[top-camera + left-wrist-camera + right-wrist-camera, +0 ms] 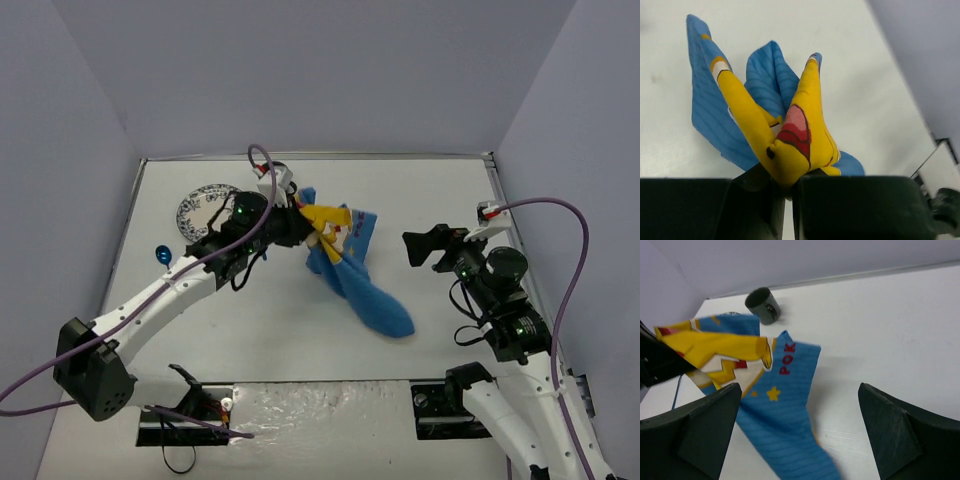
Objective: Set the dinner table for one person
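Observation:
The dinner table (430,190) is the wide white tabletop. A blue cloth mat (365,290) with a yellow cartoon print hangs bunched from my left gripper (297,228), its lower end trailing onto the table toward the front. In the left wrist view my left gripper (787,184) is shut on a yellow fold of the mat (790,145), which fans out above the table. My right gripper (411,248) hovers to the right of the mat, apart from it. In its own view the right gripper (799,387) is open, with the mat (782,415) below and nothing between its fingers.
A blue-and-white patterned plate (203,210) lies at the back left, partly behind my left arm. A small blue object (163,254) sits near the left edge. A dark grey mug (763,305) stands beyond the mat near the back wall.

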{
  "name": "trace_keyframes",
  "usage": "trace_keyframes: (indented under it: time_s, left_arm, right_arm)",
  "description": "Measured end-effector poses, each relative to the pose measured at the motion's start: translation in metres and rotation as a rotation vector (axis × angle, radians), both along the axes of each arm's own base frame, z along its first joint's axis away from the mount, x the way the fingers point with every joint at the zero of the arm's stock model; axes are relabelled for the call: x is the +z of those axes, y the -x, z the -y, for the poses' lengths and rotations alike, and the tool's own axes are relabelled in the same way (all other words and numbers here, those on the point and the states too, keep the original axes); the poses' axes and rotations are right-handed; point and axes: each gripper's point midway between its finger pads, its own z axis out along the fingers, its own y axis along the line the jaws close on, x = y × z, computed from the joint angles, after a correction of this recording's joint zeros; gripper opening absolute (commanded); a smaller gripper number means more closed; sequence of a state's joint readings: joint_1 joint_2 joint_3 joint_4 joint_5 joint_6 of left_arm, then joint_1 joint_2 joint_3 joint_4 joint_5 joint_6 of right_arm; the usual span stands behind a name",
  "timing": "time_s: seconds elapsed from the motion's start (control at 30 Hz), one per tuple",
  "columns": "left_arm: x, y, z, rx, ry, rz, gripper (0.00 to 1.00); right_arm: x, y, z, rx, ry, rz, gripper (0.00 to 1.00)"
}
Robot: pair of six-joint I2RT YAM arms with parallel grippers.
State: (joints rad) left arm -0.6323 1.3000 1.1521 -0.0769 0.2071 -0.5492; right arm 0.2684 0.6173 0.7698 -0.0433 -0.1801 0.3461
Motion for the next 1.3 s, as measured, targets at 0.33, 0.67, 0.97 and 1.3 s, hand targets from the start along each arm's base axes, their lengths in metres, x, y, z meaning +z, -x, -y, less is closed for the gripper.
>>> trace_keyframes:
  time_s: [0.33,0.67,0.97,1.3]
  left_arm:
    - [-0.159,0.039,-0.037,0.096,-0.226,-0.327,0.97]
    - [-0.095,0.022,-0.074,0.207,-0.264,-0.191,0.97]
    - [-0.101,0.033,-0.12,0.23,-0.297,-0.29,0.97]
    - [-0.095,0.038,-0.153,0.251,-0.363,-0.267,0.97]
  right_arm:
    - [-0.113,-0.018,0.002,-0.052,0.076,-0.334,0.96]
    - [-0.205,-0.045,-0.036,0.097,0.127,-0.577,0.86]
    - [-0.226,-0.087,-0.081,0.305,0.107,-0.524,0.87]
    - [-0.254,-0.114,-0.112,0.515,0.149,-0.472,0.98]
